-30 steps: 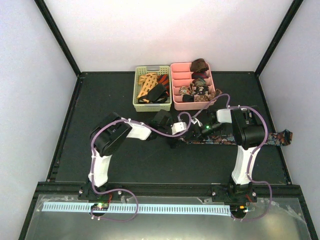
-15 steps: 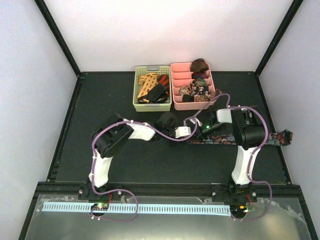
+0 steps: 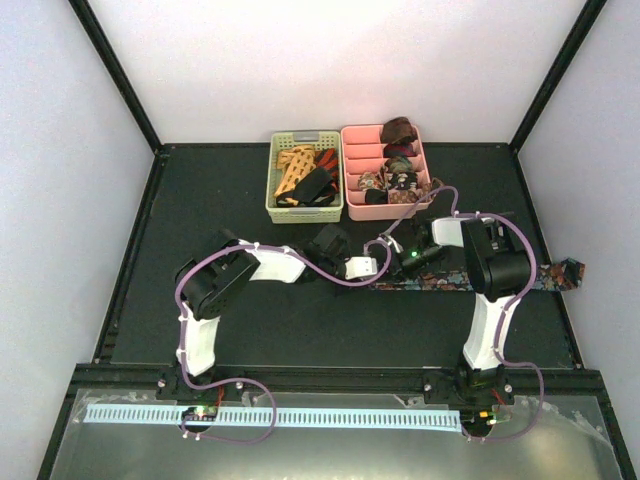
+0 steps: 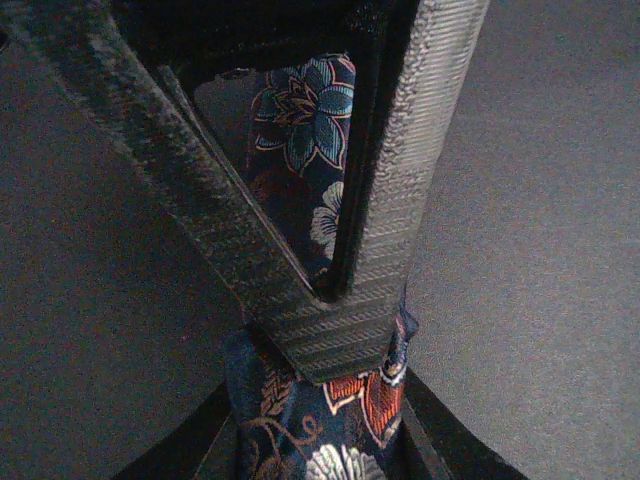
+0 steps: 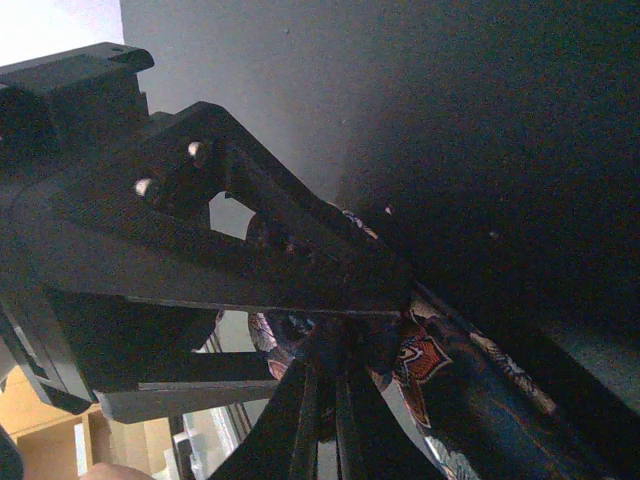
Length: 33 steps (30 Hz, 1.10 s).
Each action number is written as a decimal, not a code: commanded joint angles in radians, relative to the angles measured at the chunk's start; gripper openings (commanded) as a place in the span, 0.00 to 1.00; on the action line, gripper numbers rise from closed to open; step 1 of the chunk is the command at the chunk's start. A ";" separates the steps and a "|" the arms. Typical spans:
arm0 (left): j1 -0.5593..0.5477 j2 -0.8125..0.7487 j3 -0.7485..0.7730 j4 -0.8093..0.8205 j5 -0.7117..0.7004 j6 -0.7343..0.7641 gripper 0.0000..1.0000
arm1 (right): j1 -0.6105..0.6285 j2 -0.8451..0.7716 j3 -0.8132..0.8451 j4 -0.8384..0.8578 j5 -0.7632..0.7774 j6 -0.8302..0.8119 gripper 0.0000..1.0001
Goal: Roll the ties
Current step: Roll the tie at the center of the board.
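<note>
A dark navy floral tie (image 3: 480, 280) lies flat as a long strip across the right side of the table. Its left end is at the two grippers. My left gripper (image 3: 378, 268) reaches in from the left; in the left wrist view its fingers (image 4: 400, 200) are apart at the bottom edge, on either side of the floral tie's end. My right gripper (image 3: 398, 262) is shut on the same end of the tie (image 5: 440, 370), its tips (image 5: 345, 350) pressed up against the left gripper's body.
A pale green basket (image 3: 270, 190) at the back holds orange lattice (image 3: 295, 165), red (image 3: 325, 157) and black (image 3: 312, 185) ties. Beside it, a pink divided tray (image 3: 346, 170) holds several rolled coils, one of them brown (image 3: 398, 130). The navy tie's far end (image 3: 572, 268) reaches the right table edge.
My left gripper has stayed in about the same place at the tie's left end. The right gripper has stayed shut in place.
</note>
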 commanded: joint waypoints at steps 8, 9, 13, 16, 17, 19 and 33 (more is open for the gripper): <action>0.057 0.006 -0.013 -0.152 0.003 -0.022 0.35 | -0.005 -0.028 -0.040 0.030 0.226 0.011 0.02; 0.065 -0.004 -0.026 -0.131 0.020 -0.039 0.40 | -0.004 -0.021 -0.045 0.033 0.231 0.013 0.02; 0.086 -0.056 -0.119 0.041 0.079 -0.103 0.61 | -0.004 0.007 -0.044 0.044 0.257 0.028 0.02; 0.085 -0.085 -0.203 0.220 0.127 -0.148 0.69 | -0.005 0.018 -0.039 0.051 0.259 0.039 0.02; 0.086 -0.089 -0.235 0.295 0.141 -0.164 0.71 | -0.004 0.023 -0.036 0.050 0.262 0.039 0.02; 0.086 -0.081 -0.297 0.460 0.175 -0.193 0.75 | -0.004 0.036 -0.033 0.044 0.272 0.040 0.02; 0.041 0.173 -0.253 0.880 0.232 -0.309 0.67 | -0.005 0.061 -0.021 0.035 0.280 0.036 0.02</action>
